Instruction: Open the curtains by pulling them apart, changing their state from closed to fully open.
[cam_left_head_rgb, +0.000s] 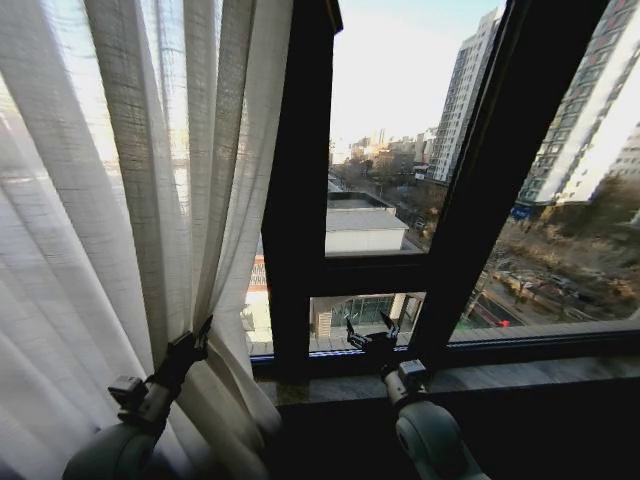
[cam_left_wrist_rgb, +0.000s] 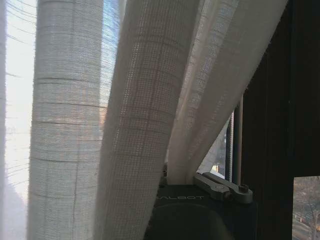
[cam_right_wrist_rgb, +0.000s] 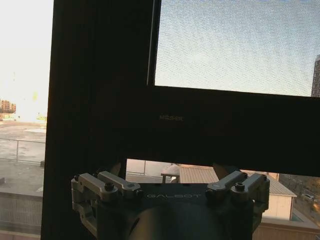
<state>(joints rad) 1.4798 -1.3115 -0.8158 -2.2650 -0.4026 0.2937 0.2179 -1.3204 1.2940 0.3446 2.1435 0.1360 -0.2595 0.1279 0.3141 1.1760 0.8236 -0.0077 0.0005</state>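
Observation:
A sheer off-white panel of the curtains (cam_left_head_rgb: 130, 200) hangs bunched at the left of the window in the head view, its pleats drawn down to a point. My left gripper (cam_left_head_rgb: 200, 335) is shut on those gathered folds low down. In the left wrist view the curtain fabric (cam_left_wrist_rgb: 140, 125) funnels into the left gripper (cam_left_wrist_rgb: 182, 181), with a finger link (cam_left_wrist_rgb: 222, 187) beside it. My right gripper (cam_left_head_rgb: 369, 328) is open in front of the lower window frame, holding nothing. The right wrist view shows the right gripper (cam_right_wrist_rgb: 169, 172) with its fingers spread before the dark frame.
Dark window frame bars (cam_left_head_rgb: 300, 200) stand just right of the bunched curtain, with another slanted bar (cam_left_head_rgb: 500, 170) further right. A stone sill (cam_left_head_rgb: 540, 375) runs below the glass. City buildings lie outside.

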